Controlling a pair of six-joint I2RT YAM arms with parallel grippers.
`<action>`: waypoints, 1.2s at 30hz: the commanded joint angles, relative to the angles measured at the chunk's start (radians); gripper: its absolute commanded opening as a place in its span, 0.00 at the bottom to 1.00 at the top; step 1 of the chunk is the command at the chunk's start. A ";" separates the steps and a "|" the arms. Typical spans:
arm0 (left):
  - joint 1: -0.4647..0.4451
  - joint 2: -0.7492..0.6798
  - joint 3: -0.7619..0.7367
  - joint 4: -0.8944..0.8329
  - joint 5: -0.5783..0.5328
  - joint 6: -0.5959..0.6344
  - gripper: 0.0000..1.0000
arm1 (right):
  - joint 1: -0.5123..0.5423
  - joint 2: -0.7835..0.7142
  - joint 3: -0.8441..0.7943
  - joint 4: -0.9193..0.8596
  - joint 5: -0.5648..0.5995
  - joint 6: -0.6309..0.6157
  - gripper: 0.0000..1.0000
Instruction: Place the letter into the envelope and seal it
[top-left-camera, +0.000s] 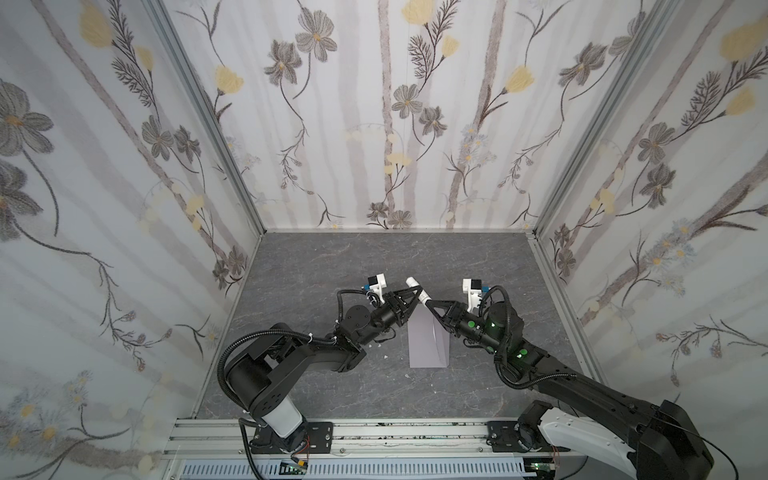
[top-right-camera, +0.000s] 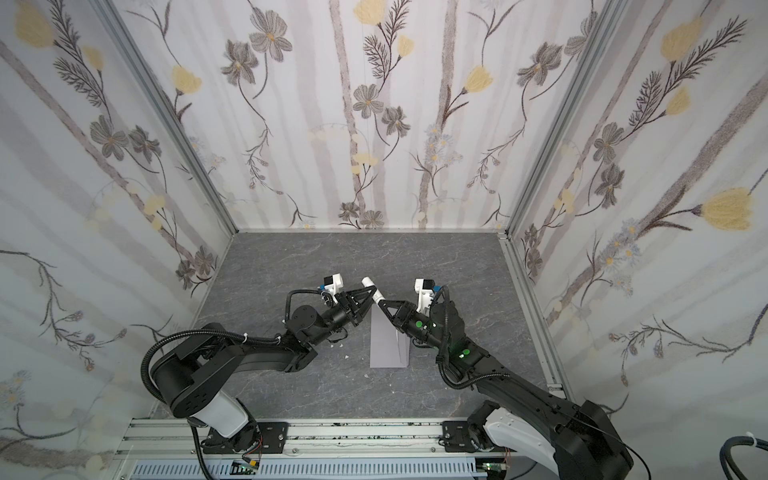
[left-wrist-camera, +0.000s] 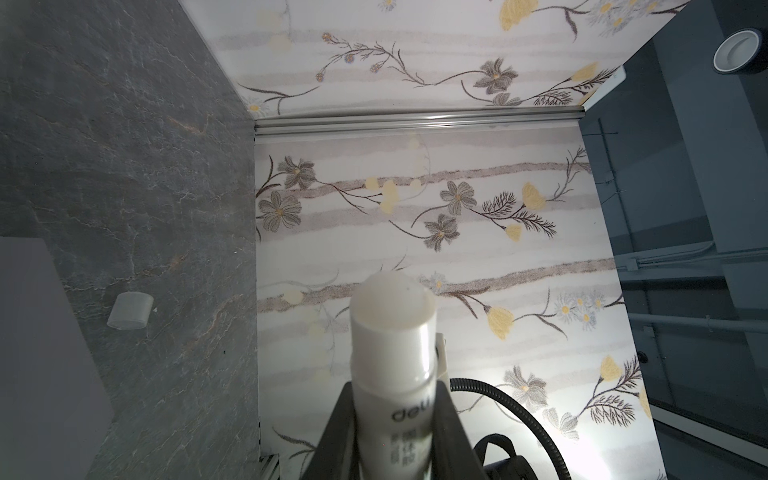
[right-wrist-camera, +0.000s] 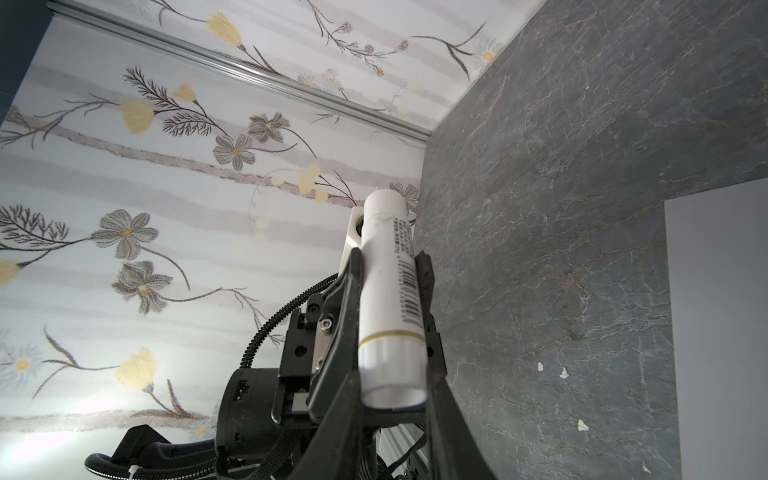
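Grey-lavender paper envelope (top-left-camera: 428, 340) lies flat on the dark marbled counter (top-left-camera: 332, 257), mid-scene, its long side running near to far, with its far end beneath the two tools. Above that end the left tool (top-left-camera: 413, 296) is clamped on a white glue-stick tube (left-wrist-camera: 392, 345), tilted with its bare glue end pointing far and left. The right tool (top-left-camera: 429, 306) flanks the tube's base; whether it grips or stands clear cannot be told. A small translucent cap (left-wrist-camera: 129, 311) lies on the counter, apart from the envelope.
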 joint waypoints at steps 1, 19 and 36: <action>0.000 -0.009 -0.005 0.016 0.024 0.020 0.00 | -0.005 0.003 -0.015 0.106 0.077 0.088 0.25; 0.006 -0.015 0.002 -0.078 0.028 -0.013 0.00 | 0.081 -0.134 0.168 -0.451 0.387 -0.613 0.46; 0.016 -0.063 0.070 -0.285 0.080 0.022 0.00 | 0.331 0.074 0.316 -0.581 0.721 -1.028 0.46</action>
